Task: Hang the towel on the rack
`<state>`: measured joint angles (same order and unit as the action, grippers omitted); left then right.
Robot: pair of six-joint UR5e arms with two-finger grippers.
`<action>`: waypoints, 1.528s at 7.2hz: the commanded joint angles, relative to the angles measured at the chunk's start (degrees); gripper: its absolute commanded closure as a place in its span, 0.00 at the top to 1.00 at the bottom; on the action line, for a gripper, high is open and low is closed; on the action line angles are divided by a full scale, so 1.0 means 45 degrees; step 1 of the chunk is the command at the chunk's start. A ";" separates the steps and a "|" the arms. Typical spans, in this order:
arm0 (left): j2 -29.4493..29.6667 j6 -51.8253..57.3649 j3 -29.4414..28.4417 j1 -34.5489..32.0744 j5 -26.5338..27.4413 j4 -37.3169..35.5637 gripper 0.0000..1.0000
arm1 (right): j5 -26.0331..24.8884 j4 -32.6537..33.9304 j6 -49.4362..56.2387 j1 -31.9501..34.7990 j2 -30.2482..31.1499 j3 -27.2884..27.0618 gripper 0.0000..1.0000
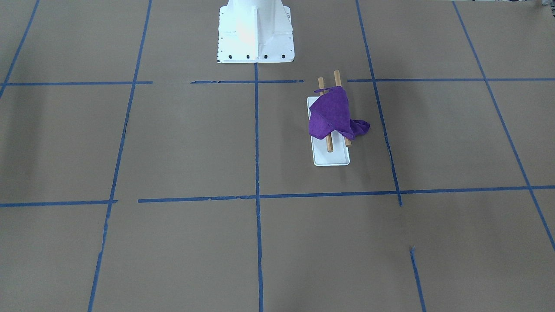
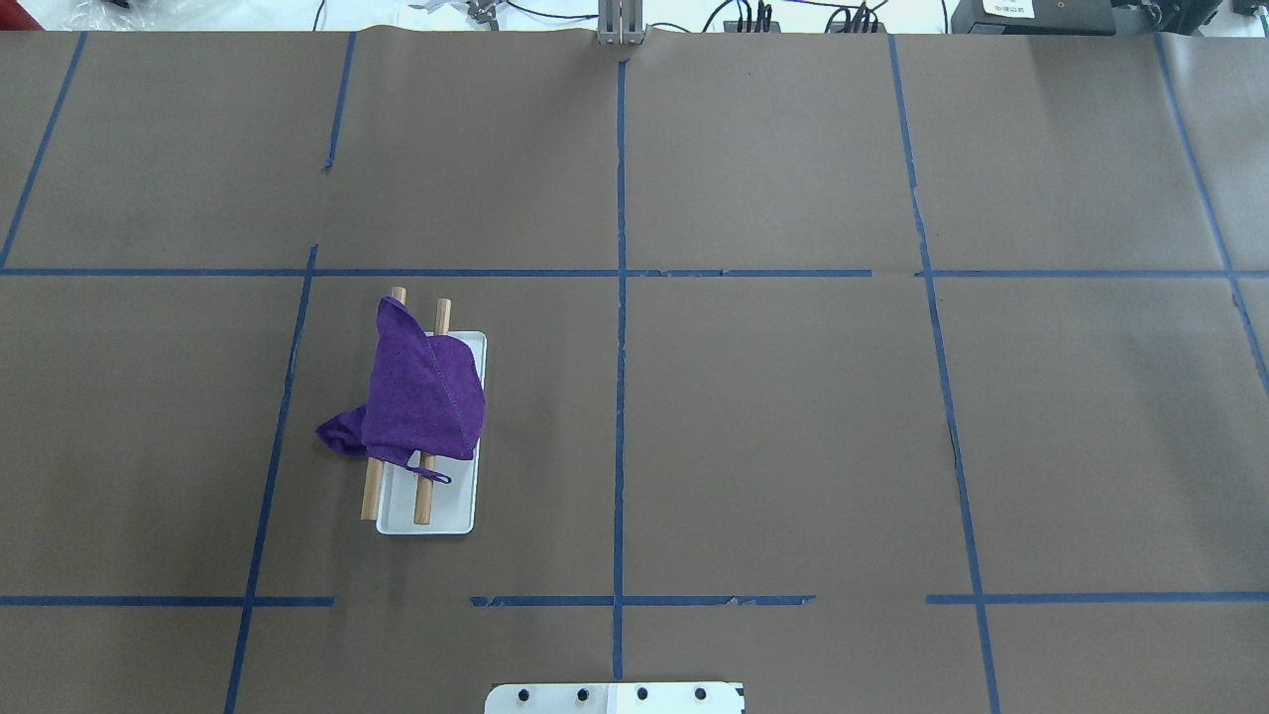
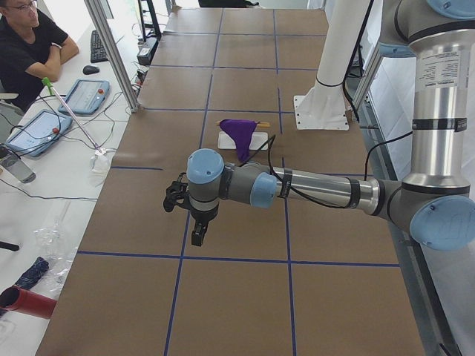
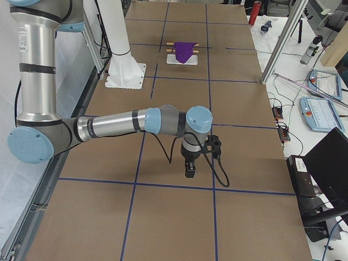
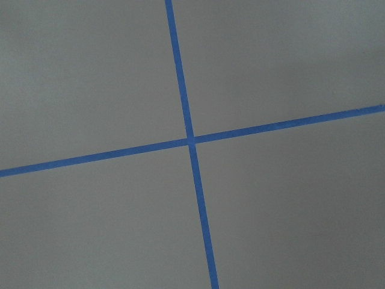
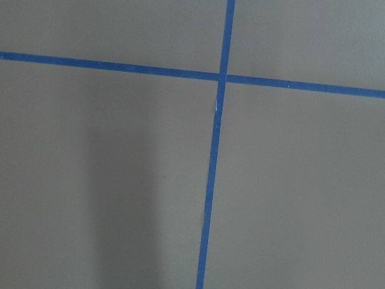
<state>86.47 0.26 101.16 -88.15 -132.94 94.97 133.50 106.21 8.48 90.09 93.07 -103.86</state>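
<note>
The purple towel lies draped over both wooden dowels of the rack, with one bunched end hanging down to the table beside it. Towel and rack also show in the overhead view, left of centre. Neither gripper is near them. My left gripper hangs over the table's left end, far from the rack. My right gripper hangs over the table's right end. Both show only in the side views, so I cannot tell whether they are open or shut. The wrist views show only brown paper and blue tape.
The large white bolted pedestal stands at the robot's side of the table, also seen in the overhead view. Blue tape lines cross the brown table cover. An operator sits beyond the table edge with control tablets.
</note>
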 commanded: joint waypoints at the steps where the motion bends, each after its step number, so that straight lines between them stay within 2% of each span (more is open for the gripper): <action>1: -0.0017 0.0117 0.0585 0.0095 0.0049 -0.1095 1.00 | 0.0586 -0.0008 -0.0048 -0.0001 0.0079 0.0345 1.00; 2: -0.0172 0.0118 0.0587 0.0057 0.0030 -0.1239 1.00 | 0.0587 -0.0027 -0.0049 -0.0001 -0.0017 0.0404 1.00; 4: -0.0018 0.0099 0.0976 0.0154 -0.0009 -0.3687 1.00 | 0.0587 -0.0027 -0.0087 -0.0001 0.0001 0.0541 1.00; 11: 0.0119 0.0099 0.1017 0.0252 -0.0088 -0.3681 1.00 | 0.0587 -0.0028 -0.0088 -0.0001 -0.0018 0.0483 1.00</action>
<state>86.87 0.70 105.77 -87.04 -133.33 78.41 136.14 106.08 8.11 90.09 92.99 -101.65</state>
